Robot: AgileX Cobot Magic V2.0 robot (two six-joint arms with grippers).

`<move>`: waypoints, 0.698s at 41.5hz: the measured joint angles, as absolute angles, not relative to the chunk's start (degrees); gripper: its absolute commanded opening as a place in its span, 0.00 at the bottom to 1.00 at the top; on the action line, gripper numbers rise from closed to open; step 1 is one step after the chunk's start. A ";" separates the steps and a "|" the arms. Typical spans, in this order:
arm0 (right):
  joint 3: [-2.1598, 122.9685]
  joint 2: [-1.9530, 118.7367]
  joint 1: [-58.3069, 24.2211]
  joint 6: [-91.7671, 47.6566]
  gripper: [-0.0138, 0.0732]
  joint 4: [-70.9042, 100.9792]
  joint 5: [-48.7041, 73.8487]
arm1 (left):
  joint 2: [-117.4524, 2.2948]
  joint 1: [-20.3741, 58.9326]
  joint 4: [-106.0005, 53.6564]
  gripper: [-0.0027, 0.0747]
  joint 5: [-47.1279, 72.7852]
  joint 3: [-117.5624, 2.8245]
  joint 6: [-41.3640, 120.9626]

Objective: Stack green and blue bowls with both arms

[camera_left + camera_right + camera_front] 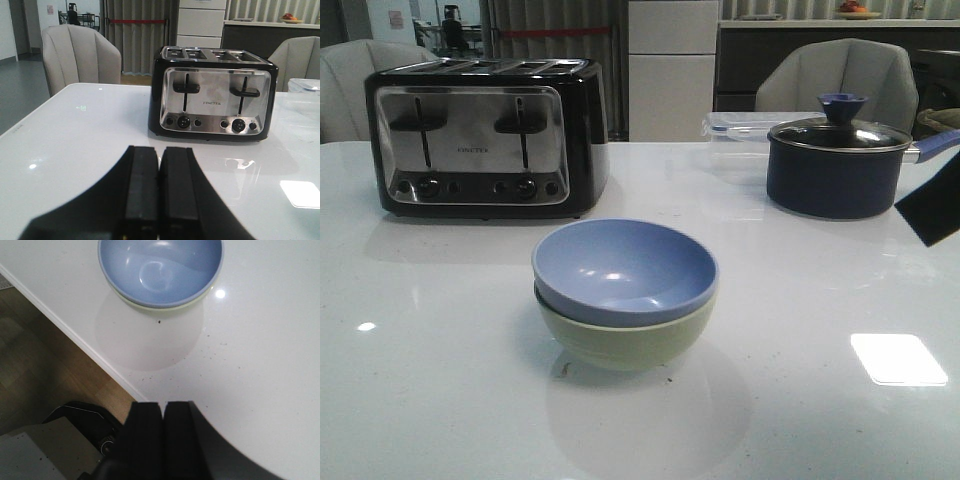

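Stacked at the near middle of the white counter (440, 400), the blue bowl (625, 270) sits nested inside the green bowl (620, 345). Both grippers are pressed closed and empty: the right gripper (163, 435) has the bowls well ahead of its jaws, the left gripper (159, 200) faces the toaster (215, 97). What may be the right arm (930, 205) shows dark beside the lidded navy pot (835, 165).

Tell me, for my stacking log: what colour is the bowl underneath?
Pale sage green bowl, clearest in the front view.
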State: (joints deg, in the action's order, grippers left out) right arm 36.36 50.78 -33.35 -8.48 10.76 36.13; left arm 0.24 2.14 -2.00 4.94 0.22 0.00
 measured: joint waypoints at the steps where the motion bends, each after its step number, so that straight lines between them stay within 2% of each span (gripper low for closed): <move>1: 36.16 49.93 -32.89 -8.48 0.22 10.76 36.13 | 0.24 2.14 -2.00 0.15 4.94 0.22 0.00; 7: 31.30 41.73 -25.93 -8.48 0.22 10.27 32.18 | 0.24 2.14 -2.00 0.15 4.94 0.22 0.00; 20: 11.02 11.43 -6.04 -8.48 0.22 9.69 16.67 | 0.24 2.14 -2.00 0.15 4.94 0.22 0.00; 29: 1.37 0.44 -1.94 -8.48 0.22 9.69 13.13 | 0.24 2.14 -2.00 0.15 4.94 0.22 0.00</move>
